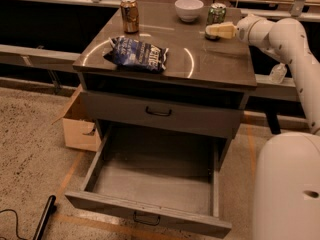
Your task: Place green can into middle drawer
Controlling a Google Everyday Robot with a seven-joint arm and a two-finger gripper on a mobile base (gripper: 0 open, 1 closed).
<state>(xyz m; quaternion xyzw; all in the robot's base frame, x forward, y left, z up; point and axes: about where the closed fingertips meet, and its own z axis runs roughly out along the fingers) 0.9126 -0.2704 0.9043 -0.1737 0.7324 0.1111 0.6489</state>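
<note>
Camera view: my arm [281, 34] stretches level over the cabinet [215, 66], gripper [213, 31] just beside the green can [216, 11]; I cannot tell its grip.

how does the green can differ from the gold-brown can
The green can is dark green, the gold-brown can amber. The green can stands back right beside the white bowl, the gold-brown can back left. The gripper sits at the green can's base, far from the gold-brown can. Both stand upright on the cabinet top.
</note>
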